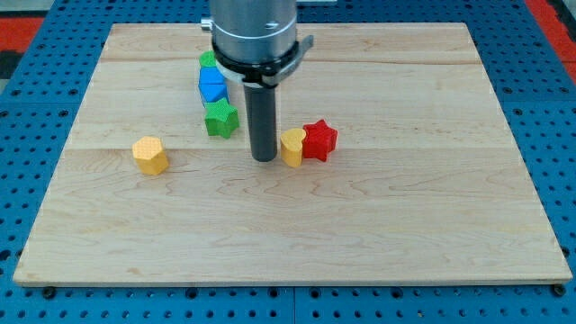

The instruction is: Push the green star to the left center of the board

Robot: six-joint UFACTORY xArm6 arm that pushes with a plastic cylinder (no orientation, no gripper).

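The green star (pixel 220 119) lies on the wooden board (pixel 378 234), left of the board's middle and a little toward the view's top. My tip (pixel 264 158) rests on the board to the star's lower right, a short gap away. A yellow heart-shaped block (pixel 292 147) sits just right of the tip, touching a red star (pixel 319 140). A blue block (pixel 212 85) lies just above the green star, with another green block (pixel 208 61) above it, partly hidden by the arm.
A yellow hexagonal block (pixel 150 155) lies alone toward the board's left side. The arm's grey body (pixel 254 31) hangs over the top middle of the board. A blue pegboard surface (pixel 558 135) surrounds the board.
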